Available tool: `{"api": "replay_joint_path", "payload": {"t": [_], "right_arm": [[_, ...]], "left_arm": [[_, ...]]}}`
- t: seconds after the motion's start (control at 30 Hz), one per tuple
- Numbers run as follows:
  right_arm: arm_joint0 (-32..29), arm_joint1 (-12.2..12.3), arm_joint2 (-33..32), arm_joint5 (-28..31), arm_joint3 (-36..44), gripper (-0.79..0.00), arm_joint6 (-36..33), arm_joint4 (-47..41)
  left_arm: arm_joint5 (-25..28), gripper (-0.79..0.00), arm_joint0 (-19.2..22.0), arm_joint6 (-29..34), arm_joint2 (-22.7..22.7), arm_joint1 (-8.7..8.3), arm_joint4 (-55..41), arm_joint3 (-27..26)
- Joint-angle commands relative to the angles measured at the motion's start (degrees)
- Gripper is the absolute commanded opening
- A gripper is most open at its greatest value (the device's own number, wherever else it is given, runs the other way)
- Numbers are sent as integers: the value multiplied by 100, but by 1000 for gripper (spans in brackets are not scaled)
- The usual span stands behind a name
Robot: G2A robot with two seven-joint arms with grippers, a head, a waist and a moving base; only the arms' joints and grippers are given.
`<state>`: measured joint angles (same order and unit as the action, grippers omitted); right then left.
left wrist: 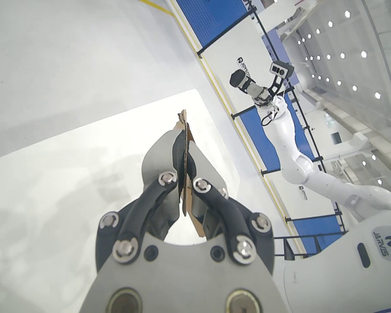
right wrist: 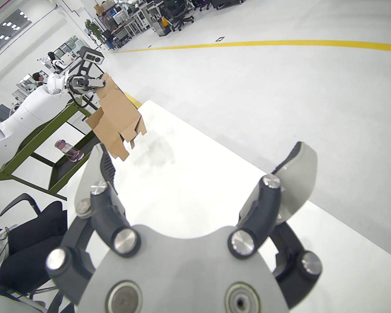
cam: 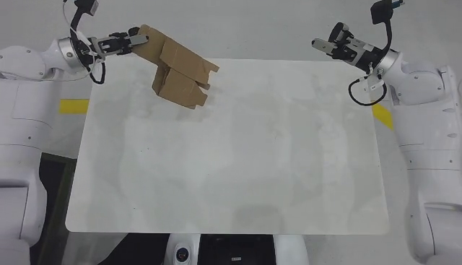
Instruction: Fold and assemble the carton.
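Left gripper (cam: pixel 138 40) of mine was clamped on a flap of the carton (cam: pixel 180 70), which was plain brown corrugated cardboard, partly folded, with loose flaps. It hung tilted over the far left corner of the smooth white table (cam: pixel 231 178). From my left wrist it sat edge-on, its panels hard to make out. My right gripper (cam: pixel 323 45) hung by the far right corner, fingers apart.

Both arms are bent inward at the far side. The left pincer (cam: pixel 139 40) grips a flap of the carton (cam: pixel 180 66); the right pincer (cam: pixel 318 45) is spread wide, holding nothing.
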<state>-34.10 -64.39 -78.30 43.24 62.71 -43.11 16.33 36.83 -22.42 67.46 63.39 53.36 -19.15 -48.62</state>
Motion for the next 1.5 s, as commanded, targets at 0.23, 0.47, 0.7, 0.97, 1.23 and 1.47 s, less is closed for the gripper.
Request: {"api": "replay_joint_path", "payload": {"t": [0.23, 0.47, 0.7, 0.97, 1.23, 1.47], "right_arm": [[0, 0, 0, 0, 0, 0, 0, 1], [-70, 2, 81, -88, 183, 0, -44, 35], [215, -28, 632, 290, 63, 0, -858, -413], [821, -133, 2325, 402, -221, 0, -1393, -1351], [1512, -23, 3982, 924, -445, 0, -872, -2162], [2122, 16, 5495, 1476, -435, 0, -319, -2784]], "left_arm": [[-90, -785, -189, 90, -414, 15, -163, -874], [-123, -785, -314, 124, -803, -42, -226, -1565], [-137, -785, -217, 138, -1181, -126, -348, -1953], [-210, -785, -64, 211, -1612, -222, -667, -2106], [-184, -785, 55, 185, -2004, -312, -945, -2304], [37, -785, 194, -35, -2309, -426, -894, -2396]]}}
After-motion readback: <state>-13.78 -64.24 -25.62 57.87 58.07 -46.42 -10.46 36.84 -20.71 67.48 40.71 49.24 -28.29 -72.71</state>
